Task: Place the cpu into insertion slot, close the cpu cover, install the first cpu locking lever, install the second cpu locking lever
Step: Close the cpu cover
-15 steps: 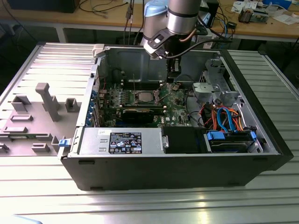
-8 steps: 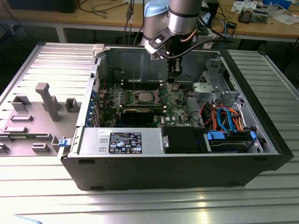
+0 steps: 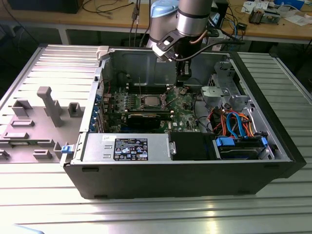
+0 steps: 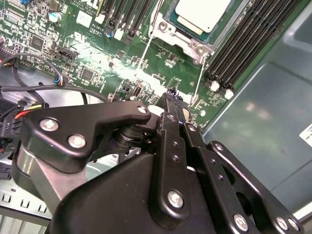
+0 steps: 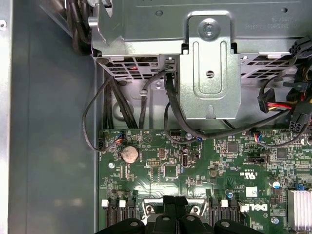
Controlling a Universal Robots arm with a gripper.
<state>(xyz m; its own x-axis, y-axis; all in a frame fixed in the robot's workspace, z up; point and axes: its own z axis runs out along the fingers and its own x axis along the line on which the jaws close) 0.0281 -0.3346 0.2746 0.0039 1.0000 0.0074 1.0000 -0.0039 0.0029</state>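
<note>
Where the black metal pincer (image 3: 182, 86) reaches down into the open dark-grey computer case (image 3: 170, 183), its two fingertips are drawn tight together, meeting at a narrow point in both wrist views.

One small flat square cpu (image 4: 202, 12), silvery-grey on top, lies ahead of those fingertips, near them but apart. It sits in the one square insertion slot (image 4: 212, 35) of the green motherboard (image 5: 195, 168). One dull-metal cpu cover (image 4: 183, 39), a frame plate with a window, lies around the chip.

Two thin wire locking levers run from the cover's corners toward the pincer. One is the first wire lever (image 4: 145, 51). The other is the second wire lever (image 4: 199, 78), whose end lies just beside the fingertips.

In the first wrist view, four small white memory-slot latches (image 5: 122, 203) are in sight, two to each side of the pincer. One round silver coin battery (image 5: 129, 154) sits on the board beyond the fingertips. One white logo mark (image 5: 253, 208) and fine white board print lie off to one side of the pincer.

In the exterior view, one black rectangular label (image 3: 130, 148) with white print too small to read sits on the silver power supply box (image 3: 156, 148), well apart from the pincer.
</note>
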